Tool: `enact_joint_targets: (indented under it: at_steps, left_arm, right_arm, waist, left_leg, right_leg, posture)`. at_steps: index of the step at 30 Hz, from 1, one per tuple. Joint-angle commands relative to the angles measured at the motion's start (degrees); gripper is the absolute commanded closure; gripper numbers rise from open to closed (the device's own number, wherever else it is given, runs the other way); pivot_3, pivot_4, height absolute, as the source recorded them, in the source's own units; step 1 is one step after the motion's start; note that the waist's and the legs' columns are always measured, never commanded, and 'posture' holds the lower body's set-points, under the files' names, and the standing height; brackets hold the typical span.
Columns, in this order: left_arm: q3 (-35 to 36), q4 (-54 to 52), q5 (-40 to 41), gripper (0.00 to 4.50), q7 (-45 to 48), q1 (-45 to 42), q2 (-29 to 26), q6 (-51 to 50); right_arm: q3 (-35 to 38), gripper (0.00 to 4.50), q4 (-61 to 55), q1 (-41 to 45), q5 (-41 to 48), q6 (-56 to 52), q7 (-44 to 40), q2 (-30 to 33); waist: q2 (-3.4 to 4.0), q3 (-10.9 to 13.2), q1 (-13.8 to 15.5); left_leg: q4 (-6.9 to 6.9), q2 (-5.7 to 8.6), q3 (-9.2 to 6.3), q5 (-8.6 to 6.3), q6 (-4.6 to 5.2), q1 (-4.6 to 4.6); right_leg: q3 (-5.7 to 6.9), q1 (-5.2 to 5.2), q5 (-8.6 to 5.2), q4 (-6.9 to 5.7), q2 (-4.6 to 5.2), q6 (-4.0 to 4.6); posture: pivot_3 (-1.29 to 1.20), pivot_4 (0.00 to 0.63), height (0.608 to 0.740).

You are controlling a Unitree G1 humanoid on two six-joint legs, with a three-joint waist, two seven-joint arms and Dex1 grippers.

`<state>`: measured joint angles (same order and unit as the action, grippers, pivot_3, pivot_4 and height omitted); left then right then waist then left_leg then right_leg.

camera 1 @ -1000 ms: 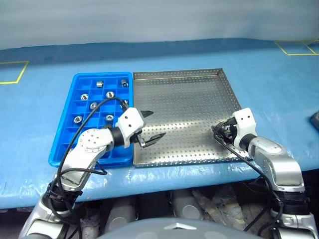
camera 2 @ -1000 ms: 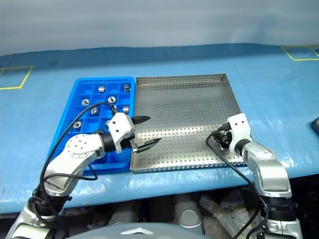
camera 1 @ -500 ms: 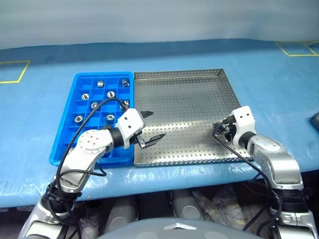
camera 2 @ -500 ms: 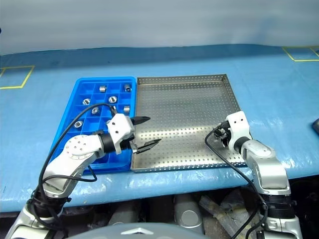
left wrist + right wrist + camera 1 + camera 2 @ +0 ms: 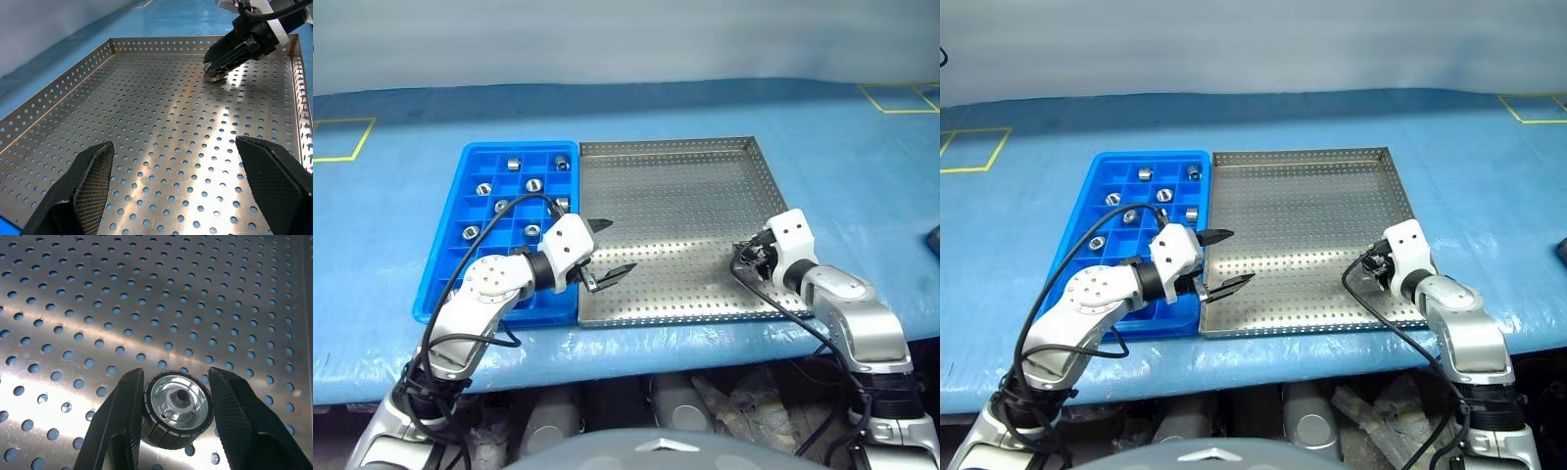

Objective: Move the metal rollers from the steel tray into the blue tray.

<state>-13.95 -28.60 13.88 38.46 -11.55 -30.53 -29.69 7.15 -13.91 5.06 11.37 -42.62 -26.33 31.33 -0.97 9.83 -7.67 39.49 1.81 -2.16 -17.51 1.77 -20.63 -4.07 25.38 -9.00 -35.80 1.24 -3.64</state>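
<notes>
blue-covered table [image 5: 862, 166] with yellow tape marks and a pale wall [image 5: 626, 39] behind

yellow tape outlines [image 5: 340, 139] sit at the far left and far right; a dark object [image 5: 933, 238], too cut off to identify, lies at the right edge.

Left gripper [image 5: 183, 188] spread wide over steel tray [image 5: 146, 122]; right gripper [image 5: 215, 73] at its right side.

Grey perforated steel tray [image 5: 675, 211], bright blue gridded blue tray [image 5: 450, 250], silver metal rollers [image 5: 511, 164] — dark centres, blk pincer fingers [image 5: 122, 421]
</notes>
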Motion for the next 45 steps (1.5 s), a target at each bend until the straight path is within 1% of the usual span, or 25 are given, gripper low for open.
enact_joint_targets:
  at_steps: [1, 10, 15, 17, 20, 23, 27, 31, 34, 38, 39, 40, 45]
  left_arm:
    - [1.09, -2.60, 0.02, 0.16, -0.17, -0.33, -0.20, 0.47]
    - [1.92, -3.49, 0.51, 0.16, -0.26, 0.76, -0.71, -0.17]
    - [6.48, -7.71, 2.26, 0.16, -0.40, 5.42, -3.27, -2.60]
    - [9.33, -10.89, 2.80, 0.16, -0.16, 9.29, -5.50, -3.74]
    - [13.61, -15.01, 4.08, 0.16, -0.46, 14.65, -8.07, -5.52]
    - [20.71, -19.77, 5.03, 0.16, -1.02, 21.83, -9.79, -7.55]
    - [29.58, -24.93, 5.54, 0.16, -2.02, 31.78, -9.62, -9.45]
    - [34.18, -28.45, 5.59, 0.16, -3.80, 38.68, -7.53, -9.97]
    - [34.96, -30.34, 5.07, 0.16, -5.77, 41.57, -5.51, -9.98]
    - [33.26, -31.38, 4.58, 0.16, -8.44, 42.96, -3.50, -9.29]
    - [32.65, -31.40, 4.54, 0.16, -9.05, 42.99, -3.10, -8.98]
    - [32.19, -31.40, 4.46, 0.16, -9.55, 42.95, -2.82, -8.84]
    - [31.10, -31.22, 4.34, 0.16, -10.73, 42.00, -2.94, -9.22]
  right_arm:
    - [0.10, 2.76, -4.34, -0.15, 1.12, 0.40, -0.91, 0.45]
    - [-0.99, 2.76, -11.17, 3.85, 4.68, 0.39, -2.07, -0.86]
    - [-5.81, 2.76, -11.23, 7.61, 7.10, 0.83, -4.49, -3.55]
    - [-8.37, 2.76, -9.29, 9.88, 7.30, 1.69, -5.64, -5.02]
    - [-11.56, 2.76, -6.63, 12.78, 7.11, 3.23, -7.86, -6.60]
    - [-15.57, 2.76, -3.22, 17.03, 6.91, 5.25, -10.41, -9.33]
    - [-20.43, 2.76, 1.46, 22.19, 6.36, 7.83, -13.68, -13.25]
    - [-24.01, 2.76, 6.61, 26.02, 5.47, 10.46, -16.44, -16.48]
    - [-25.82, 2.76, 10.13, 28.21, 4.89, 12.14, -17.73, -18.86]
    - [-27.49, 2.76, 13.16, 29.51, 4.16, 13.70, -19.19, -20.84]
    - [-27.83, 2.76, 14.08, 29.67, 3.85, 14.04, -19.45, -21.11]
    - [-28.02, 2.76, 14.90, 29.77, 3.55, 14.25, -19.58, -21.26]
    - [-27.74, 2.76, 16.52, 29.44, 2.59, 14.21, -19.81, -21.16]
  waist:
    - [0.00, 0.00, -0.01]
    - [0.00, 0.00, -0.03]
    - [0.00, 0.01, 0.00]
    - [-0.01, 0.01, -0.01]
    - [-0.02, 0.02, 0.74]
    - [-0.04, 0.04, 1.80]
    - [-0.02, 0.05, 3.73]
    - [-0.04, 0.04, 5.96]
    - [-0.04, 0.04, 7.70]
    - [-0.04, 0.04, 9.24]
    - [-0.04, 0.04, 9.49]
    - [-0.04, 0.04, 9.70]
    - [-0.03, 0.05, 10.04]
  left_leg:
    - [0.00, 0.00, 0.01, 0.00, 0.00, -0.01]
    - [0.01, 0.00, 0.05, -0.01, 0.02, -0.01]
    - [0.00, -0.06, 0.05, -0.03, 0.04, -0.02]
    - [0.00, -0.07, 0.04, -0.03, 0.04, -0.02]
    - [-0.01, -0.10, 0.02, -0.03, 0.04, -0.02]
    - [-0.01, -0.09, -0.03, -0.04, 0.04, -0.02]
    - [-0.07, -0.14, -0.09, -0.04, 0.02, -0.03]
    - [-0.18, -0.12, -0.28, -0.03, -0.04, -0.03]
    - [-0.21, -0.06, -0.47, -0.02, -0.10, -0.08]
    - [-0.27, 0.00, -0.67, 0.03, -0.19, -0.11]
    - [-0.29, 0.00, -0.73, 0.05, -0.23, -0.11]
    - [-0.31, 0.01, -0.77, 0.07, -0.26, -0.11]
    - [-0.35, 0.00, -0.97, 0.16, -0.42, -0.12]
  right_leg:
    - [0.00, 0.01, 0.00, 0.00, 0.00, 0.00]
    - [-0.04, 0.02, 0.01, 0.00, 0.00, -0.02]
    - [-0.03, 0.06, 0.01, 0.00, -0.04, -0.01]
    - [-0.03, 0.07, 0.00, 0.00, -0.03, 0.00]
    - [0.01, 0.10, -0.01, -0.01, -0.02, 0.03]
    - [0.06, 0.09, -0.03, 0.00, 0.01, 0.08]
    - [0.14, 0.13, -0.06, 0.01, 0.00, 0.16]
    - [0.34, 0.13, -0.08, 0.00, 0.05, 0.55]
    - [0.52, 0.10, -0.06, 0.03, 0.13, 0.74]
    - [0.73, 0.07, -0.09, 0.04, 0.18, 0.79]
    - [0.78, 0.06, -0.11, 0.04, 0.18, 0.82]
    - [0.83, 0.05, -0.25, 0.03, 0.18, 1.06]
    - [1.02, 0.03, -0.35, -0.03, 0.16, 1.20]
  posture:
    - [-0.17, 0.150, 0.740]
    - [-0.17, 0.150, 0.740]
    - [-0.12, 0.150, 0.740]
    - [-0.09, 0.150, 0.740]
    - [-0.03, 0.150, 0.740]
    - [0.01, 0.150, 0.740]
    - [0.09, 0.150, 0.740]
    - [0.16, 0.150, 0.740]
    - [0.20, 0.150, 0.740]
    - [0.23, 0.150, 0.740]
    - [0.23, 0.150, 0.740]
    - [0.24, 0.150, 0.740]
    - [0.23, 0.150, 0.740]
